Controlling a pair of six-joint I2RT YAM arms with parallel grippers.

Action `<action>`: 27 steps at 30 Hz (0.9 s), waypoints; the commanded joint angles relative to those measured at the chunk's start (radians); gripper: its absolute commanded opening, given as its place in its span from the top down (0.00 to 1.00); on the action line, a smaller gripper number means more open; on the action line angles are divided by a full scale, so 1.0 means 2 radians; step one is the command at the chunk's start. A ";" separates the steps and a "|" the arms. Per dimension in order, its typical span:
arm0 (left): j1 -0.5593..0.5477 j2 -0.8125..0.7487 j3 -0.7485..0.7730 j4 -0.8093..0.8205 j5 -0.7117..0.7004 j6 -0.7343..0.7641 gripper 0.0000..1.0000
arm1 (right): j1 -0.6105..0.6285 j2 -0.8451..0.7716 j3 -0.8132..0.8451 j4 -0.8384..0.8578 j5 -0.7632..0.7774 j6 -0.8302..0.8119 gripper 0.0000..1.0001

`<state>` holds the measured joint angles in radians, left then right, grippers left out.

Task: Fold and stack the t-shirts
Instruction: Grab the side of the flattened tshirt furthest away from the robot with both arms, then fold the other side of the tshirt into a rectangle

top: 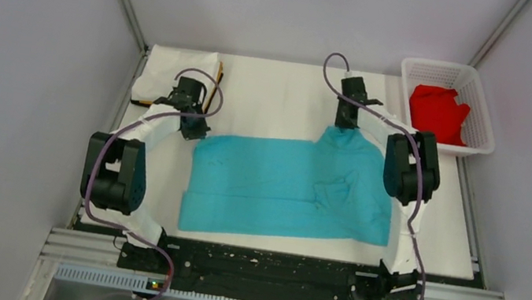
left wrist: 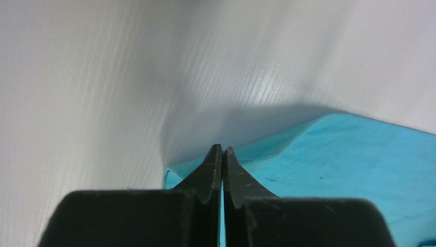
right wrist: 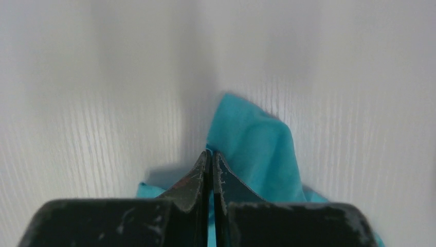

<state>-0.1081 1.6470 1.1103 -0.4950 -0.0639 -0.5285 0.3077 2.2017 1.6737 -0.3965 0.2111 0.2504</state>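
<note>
Lying spread across the middle of the white worktop, the turquoise t-shirt is held at its two far corners. The left gripper is clamped on the far-left corner and the right gripper on the far-right one, with cloth showing between the closed fingers in both wrist views. A red t-shirt sits in the white basket at far right; a white t-shirt lies at the worktop's far-left corner.

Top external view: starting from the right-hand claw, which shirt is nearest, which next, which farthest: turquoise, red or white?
1. Turquoise t-shirt: far edge pinched in the right gripper.
2. Red t-shirt: in the basket, far right.
3. White t-shirt: far-left corner.
</note>
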 commanded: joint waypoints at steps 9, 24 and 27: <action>-0.010 -0.101 -0.062 0.018 0.006 -0.003 1.00 | 0.004 -0.312 -0.282 0.116 0.020 0.080 1.00; -0.010 -0.208 -0.167 0.025 0.016 -0.021 1.00 | 0.055 -0.583 -0.461 -0.015 0.018 0.135 1.00; -0.010 -0.228 -0.185 0.022 0.007 -0.033 1.00 | 0.080 -0.618 -0.469 -0.067 0.036 0.147 1.00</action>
<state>-0.1253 1.2503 0.7757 -0.4713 -0.0414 -0.5594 0.4091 1.0592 0.7471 -0.3992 0.2451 0.4995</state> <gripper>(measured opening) 0.013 0.008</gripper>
